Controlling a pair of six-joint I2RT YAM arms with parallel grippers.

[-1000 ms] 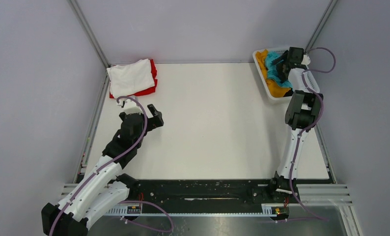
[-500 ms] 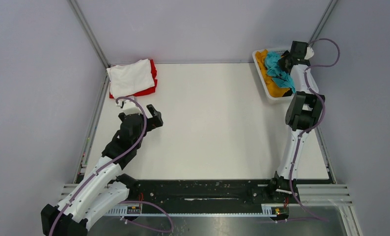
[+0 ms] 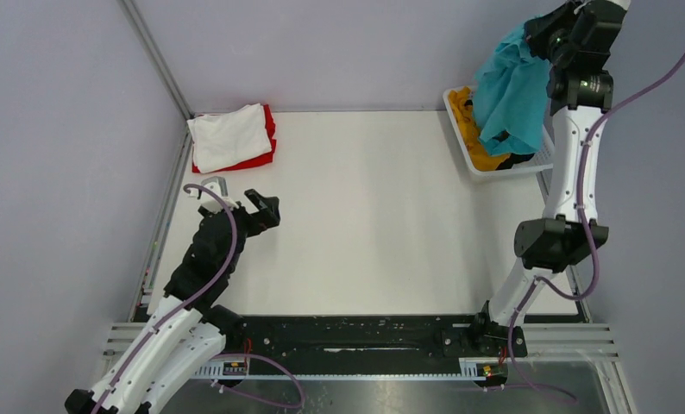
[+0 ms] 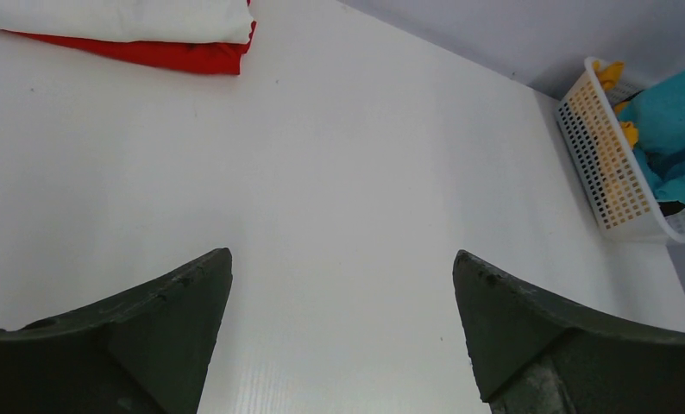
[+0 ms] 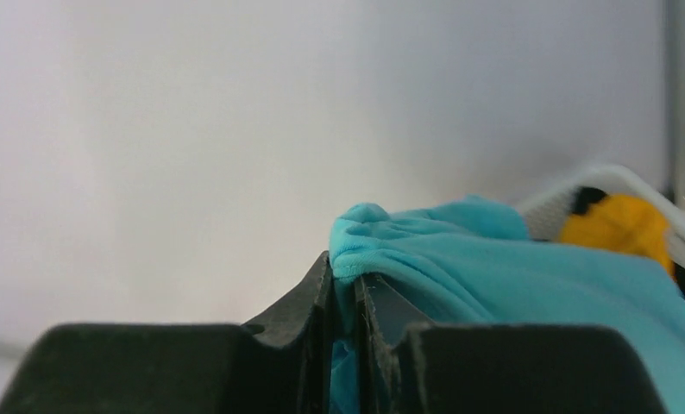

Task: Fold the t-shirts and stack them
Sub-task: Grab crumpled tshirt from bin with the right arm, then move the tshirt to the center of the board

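Nothing fancy here: matte white table (image 3: 382,216), boxed in by pale grey walls (image 3: 348,52) and metal corner posts (image 3: 153,56). Right gripper (image 5: 343,285) way up high, pinched tight on the teal t-shirt (image 3: 512,90), cloth dangling below the jaws over the white basket (image 3: 505,174). Mustard t-shirt (image 3: 473,129) and black t-shirt (image 3: 518,160) down inside it. Left gripper (image 4: 341,259) spread wide well above bare tabletop. White t-shirt (image 3: 229,134) folded on the red t-shirt (image 3: 257,159), ahead and left of those jaws.

Light: bright, even and diffuse from above; the white bench (image 3: 382,216) carries only faint, soft shadows. Overhead view sharp throughout. Right wrist view soft: the teal t-shirt (image 5: 512,267) at 4 o'clock is blurred, the backdrop a hazy grey.
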